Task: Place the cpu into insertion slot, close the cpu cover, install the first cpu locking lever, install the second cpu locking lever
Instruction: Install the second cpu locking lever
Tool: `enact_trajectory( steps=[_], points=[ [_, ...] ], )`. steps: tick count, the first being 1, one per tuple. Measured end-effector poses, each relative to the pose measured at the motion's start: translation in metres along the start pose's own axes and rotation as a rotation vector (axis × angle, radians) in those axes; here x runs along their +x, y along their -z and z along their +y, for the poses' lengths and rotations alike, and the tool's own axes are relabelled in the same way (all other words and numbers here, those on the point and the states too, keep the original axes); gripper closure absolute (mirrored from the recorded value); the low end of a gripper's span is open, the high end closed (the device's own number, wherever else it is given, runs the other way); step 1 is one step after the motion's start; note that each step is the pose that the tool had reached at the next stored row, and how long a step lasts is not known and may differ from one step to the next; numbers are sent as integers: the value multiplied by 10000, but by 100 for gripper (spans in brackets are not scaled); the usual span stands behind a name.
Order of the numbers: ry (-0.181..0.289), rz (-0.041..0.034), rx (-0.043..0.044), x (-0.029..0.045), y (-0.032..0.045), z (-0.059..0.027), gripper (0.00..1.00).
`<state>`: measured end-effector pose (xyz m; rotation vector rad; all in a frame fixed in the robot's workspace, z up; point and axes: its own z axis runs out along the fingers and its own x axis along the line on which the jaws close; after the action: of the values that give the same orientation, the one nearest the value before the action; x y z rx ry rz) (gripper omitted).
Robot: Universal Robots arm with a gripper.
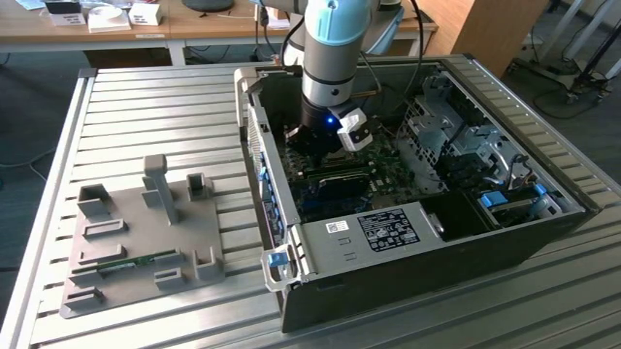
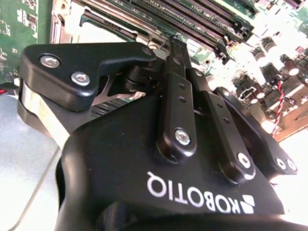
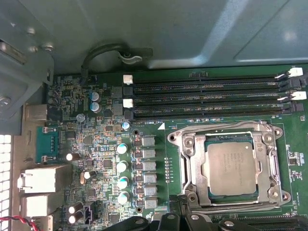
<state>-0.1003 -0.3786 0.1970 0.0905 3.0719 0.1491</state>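
Inside the open computer case [image 1: 408, 262] on the table [image 1: 145, 109], I have the gripper [image 1: 322, 149] hanging low over the green motherboard [image 3: 96, 144], wrist pointing straight down. Taking the exterior view as a clock face centred on the gripper, the grey fixture plate [image 1: 136, 240] lies out at about eight o'clock, well apart from the work, and the drive cage [image 1: 456, 138] sits near three.

The relation I care about is the one between the jaws and the socket. In the first wrist view the cpu [image 3: 231, 168] already lies flat in the insertion slot [image 3: 205, 159], silver top up, and the cpu cover [image 3: 190, 163] is down around it — the chip shows through its square window. The chip sits between the black fingertips [image 3: 168, 222] and the long memory slots [image 3: 207, 98]. From the jaws it therefore lies ahead, toward those slots, and a little to one side rather than directly under them. It is square, so there is no long axis to line up, and its edges run parallel to the memory slots.

In the second wrist view the jaws look drawn together with nothing between them, though the angle is awkward and I would not swear to it. The chip is not in my grasp; I judge placement and cover done.
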Motion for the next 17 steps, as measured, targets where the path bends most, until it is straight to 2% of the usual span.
enact_trajectory(
  steps=[17],
  points=[
    [1, 0, 1, 0, 2, -10, 89]
  ],
)
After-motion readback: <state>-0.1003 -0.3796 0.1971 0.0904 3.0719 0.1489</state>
